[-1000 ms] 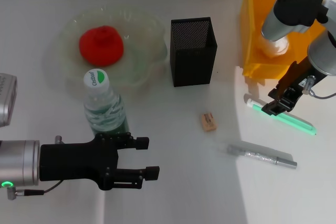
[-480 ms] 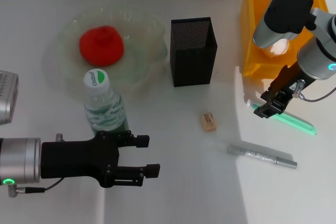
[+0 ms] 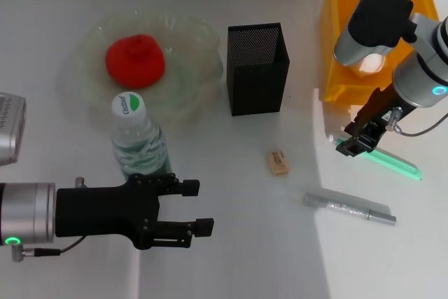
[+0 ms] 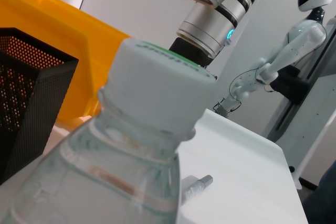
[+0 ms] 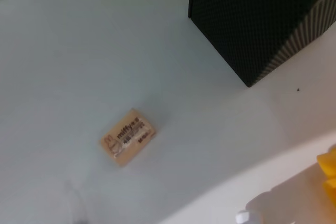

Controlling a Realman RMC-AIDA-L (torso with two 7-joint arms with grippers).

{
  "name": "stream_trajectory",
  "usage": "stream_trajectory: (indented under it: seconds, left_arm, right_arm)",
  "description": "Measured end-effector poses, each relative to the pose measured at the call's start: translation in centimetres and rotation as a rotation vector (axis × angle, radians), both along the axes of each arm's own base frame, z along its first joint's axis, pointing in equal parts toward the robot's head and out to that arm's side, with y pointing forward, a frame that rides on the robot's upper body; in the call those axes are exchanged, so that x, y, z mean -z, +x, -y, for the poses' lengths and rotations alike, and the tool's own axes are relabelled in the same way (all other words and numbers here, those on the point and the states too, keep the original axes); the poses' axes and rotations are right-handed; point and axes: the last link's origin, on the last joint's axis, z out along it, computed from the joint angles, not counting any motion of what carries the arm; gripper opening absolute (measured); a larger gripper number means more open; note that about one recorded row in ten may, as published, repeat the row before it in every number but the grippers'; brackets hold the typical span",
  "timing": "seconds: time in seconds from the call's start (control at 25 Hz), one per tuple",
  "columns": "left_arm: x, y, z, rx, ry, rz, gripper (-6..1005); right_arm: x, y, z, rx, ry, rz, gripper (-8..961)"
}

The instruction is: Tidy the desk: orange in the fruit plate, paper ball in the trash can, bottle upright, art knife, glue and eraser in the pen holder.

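The orange (image 3: pixel 135 59) lies in the pale-green fruit plate (image 3: pixel 199 40). In front of the plate the bottle (image 3: pixel 138 141) stands upright, and its cap (image 4: pixel 157 90) fills the left wrist view. My left gripper (image 3: pixel 199 207) is open just in front of the bottle, with nothing in it. My right gripper (image 3: pixel 355 143) hangs over the capped end of the green glue stick (image 3: pixel 393 162). The eraser (image 3: pixel 278 162) (image 5: pixel 128 136) lies flat between the black mesh pen holder (image 3: pixel 257 68) (image 5: pixel 257 19) and the silver art knife (image 3: pixel 348 209). A white paper ball (image 3: pixel 369 65) shows inside the trash can (image 3: pixel 343 40).
The trash can's orange-yellow wall (image 4: pixel 68 40) stands close behind my right arm. The pen holder (image 4: pixel 26 87) is about a hand's width left of the glue. A white humanoid robot (image 4: pixel 294 51) stands off the table in the background.
My right gripper has moved left along the glue stick to its capped end. The left arm and the bottle have stayed almost still.
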Motion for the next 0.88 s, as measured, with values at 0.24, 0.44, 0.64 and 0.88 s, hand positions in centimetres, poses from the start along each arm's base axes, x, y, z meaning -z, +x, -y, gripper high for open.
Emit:
stream_trajectory:
  seconds: [0.24,0.44,0.64,0.88]
  left_arm:
    - [0.03,0.05,-0.05,0.001,0.001,0.000,799]
    - [0.06,0.07,-0.04,0.001,0.000,0.001,798]
    - [0.09,0.06,-0.01,-0.001,-0.001,0.002,798]
    - [0.22,0.02,0.11,-0.004,-0.005,0.005,798]
  right_arm:
    - [0.32,0.23,-0.09,0.006,-0.002,0.003,350]
    - [0.57,0.30,-0.05,0.000,-0.008,0.011,332]
    - [0.64,0.27,-0.06,-0.005,-0.009,0.015,313]
    - [0.65,0.25,-0.11,-0.008,-0.006,0.015,260]
